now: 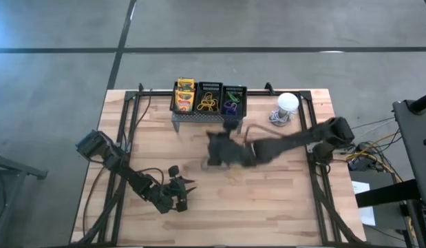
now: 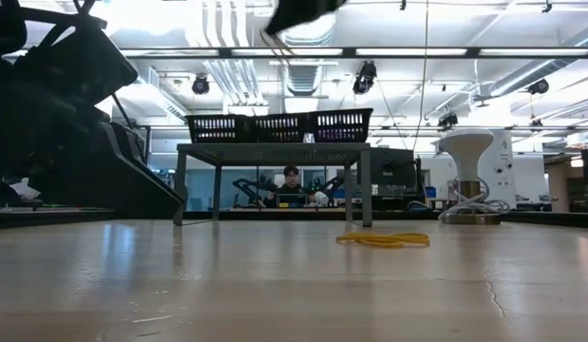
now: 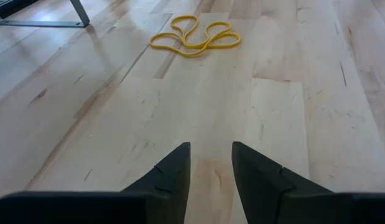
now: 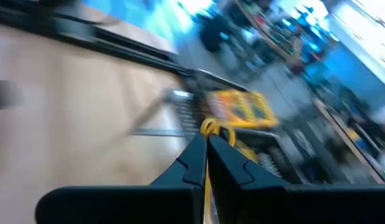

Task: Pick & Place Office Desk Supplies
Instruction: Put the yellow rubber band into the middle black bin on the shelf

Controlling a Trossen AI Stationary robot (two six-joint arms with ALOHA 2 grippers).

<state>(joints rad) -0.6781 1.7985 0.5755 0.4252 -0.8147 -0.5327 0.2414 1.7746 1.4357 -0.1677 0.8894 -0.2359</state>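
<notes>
Right gripper [image 4: 207, 144] is pinched shut on a yellow band loop [image 4: 210, 127], raised above the table in front of the grey stand [image 1: 199, 117] holding three black mesh baskets [image 1: 208, 97]. Left gripper [image 3: 211, 155], part open and empty, points toward another yellow band [image 3: 195, 36] lying well short of that stand.

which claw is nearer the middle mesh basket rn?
Right. The right claw is mid-table just in front of the stand, below the middle mesh basket. The left claw sits farther off, toward the table's front-left.
</notes>
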